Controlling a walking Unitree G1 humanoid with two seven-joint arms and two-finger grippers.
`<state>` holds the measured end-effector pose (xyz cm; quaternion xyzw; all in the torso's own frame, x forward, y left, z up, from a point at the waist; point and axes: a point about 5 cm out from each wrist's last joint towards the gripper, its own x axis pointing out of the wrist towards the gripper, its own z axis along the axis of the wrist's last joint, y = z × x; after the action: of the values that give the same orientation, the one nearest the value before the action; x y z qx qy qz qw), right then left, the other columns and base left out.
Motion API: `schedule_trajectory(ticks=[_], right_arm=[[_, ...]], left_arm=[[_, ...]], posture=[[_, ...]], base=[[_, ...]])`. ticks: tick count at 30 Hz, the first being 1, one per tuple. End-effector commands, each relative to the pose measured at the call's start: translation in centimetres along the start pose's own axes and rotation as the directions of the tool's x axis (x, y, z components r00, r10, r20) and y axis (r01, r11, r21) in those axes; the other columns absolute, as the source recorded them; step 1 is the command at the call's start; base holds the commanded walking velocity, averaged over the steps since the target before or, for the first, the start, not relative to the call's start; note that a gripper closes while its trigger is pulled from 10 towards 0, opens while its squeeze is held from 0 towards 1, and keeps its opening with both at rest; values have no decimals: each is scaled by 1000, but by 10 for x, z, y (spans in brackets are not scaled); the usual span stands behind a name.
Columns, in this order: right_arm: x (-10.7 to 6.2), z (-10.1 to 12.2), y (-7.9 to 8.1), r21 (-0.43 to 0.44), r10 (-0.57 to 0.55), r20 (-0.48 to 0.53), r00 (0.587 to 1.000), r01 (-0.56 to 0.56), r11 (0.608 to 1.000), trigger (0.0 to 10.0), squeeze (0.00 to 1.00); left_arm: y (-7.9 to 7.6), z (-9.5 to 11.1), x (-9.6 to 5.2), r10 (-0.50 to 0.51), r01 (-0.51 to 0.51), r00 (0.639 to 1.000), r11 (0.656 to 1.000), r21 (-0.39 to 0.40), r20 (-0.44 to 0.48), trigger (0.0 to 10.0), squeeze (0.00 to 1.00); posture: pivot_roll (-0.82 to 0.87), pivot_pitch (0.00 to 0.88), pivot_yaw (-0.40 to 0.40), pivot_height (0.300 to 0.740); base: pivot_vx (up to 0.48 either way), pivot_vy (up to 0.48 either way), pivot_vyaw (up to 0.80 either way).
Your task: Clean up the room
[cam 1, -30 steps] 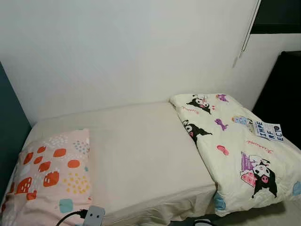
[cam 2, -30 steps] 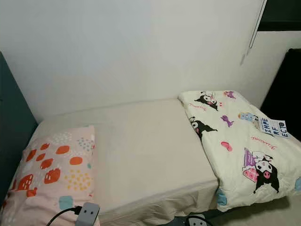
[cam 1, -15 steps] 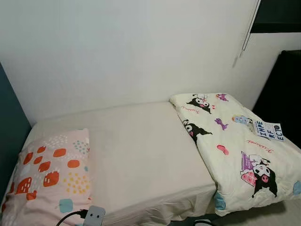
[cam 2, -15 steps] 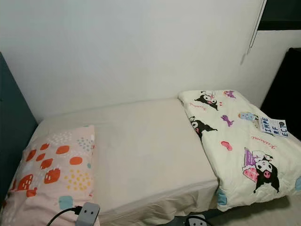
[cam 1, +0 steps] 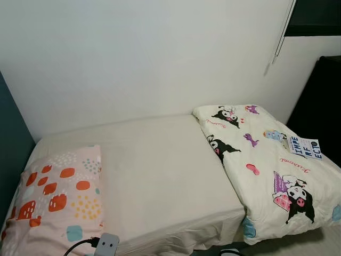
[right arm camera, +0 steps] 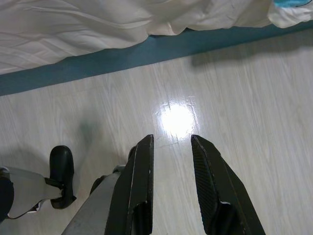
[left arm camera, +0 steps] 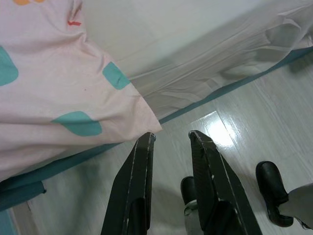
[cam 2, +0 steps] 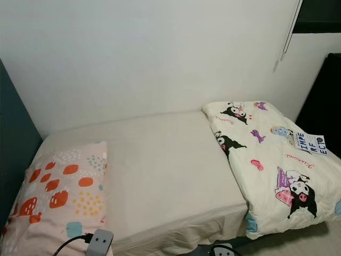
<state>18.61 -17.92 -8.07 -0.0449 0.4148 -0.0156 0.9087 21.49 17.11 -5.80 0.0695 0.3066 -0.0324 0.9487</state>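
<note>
1. The bed (cam 1: pixel 160 176) fills the middle of the head views, its bare cream sheet running from lower left to right, with the white wall behind it.

2. The folded cartoon-print quilt (cam 1: pixel 266 165) lies in the right half of the frame, at the foot end. Its long axis runs from the upper centre down towards the lower right corner, and its near edge hangs over the side of the mattress.

3. A small printed card (cam 1: pixel 305 148) rests on the quilt near the right edge of the frame.

4. The patterned pillow (cam 1: pixel 56 197) lies in the lower left of the frame, flat on the sheet, well apart from the quilt. Just below it, at the bottom edge, sits the left gripper's grey wrist camera (cam 1: pixel 106 245) with a black cable.

5. The left gripper (left arm camera: pixel 171 139) hangs low beside the bed with its two black fingers a narrow gap apart and nothing between them. The pillow's overhanging corner is just beside its tips, above the pale floor (left arm camera: pixel 244 122).

6. The right gripper (right arm camera: pixel 171 142) likewise hangs over the floor by the teal bed base (right arm camera: pixel 146 51), fingers narrowly parted and empty. The sheet's edge lies beyond its tips.

7. I judge the quilt is the thing to be dealt with. It lies up and to the right of both grippers, so the right arm is the nearer one, and a reach must go upward and across the mattress edge.
</note>
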Motion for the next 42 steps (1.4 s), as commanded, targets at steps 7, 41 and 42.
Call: schedule_trajectory(ticks=[7, 41, 42], right_arm=[[-1, -5, 3, 5, 0, -17, 1000, 0, 1000, 10000, 0], [4, 114, -5, 63, -8, 453, 892, -23, 998, 10000, 0], [4, 114, -5, 63, -8, 453, 892, -23, 998, 10000, 0]], left_arm=[[-2, -2, -1, -28, 28, 1000, 999, 19, -10, 10000, 0], [2, 83, 15, 28, 7, 937, 995, -98, 348, 10000, 0], [2, 83, 15, 28, 7, 937, 995, -98, 348, 10000, 0]], posture=[[-15, 72, -3, 740], [-3, 32, -33, 740], [-3, 32, -33, 740]], base=[[0, 0, 0], [0, 0, 0], [0, 0, 0]])
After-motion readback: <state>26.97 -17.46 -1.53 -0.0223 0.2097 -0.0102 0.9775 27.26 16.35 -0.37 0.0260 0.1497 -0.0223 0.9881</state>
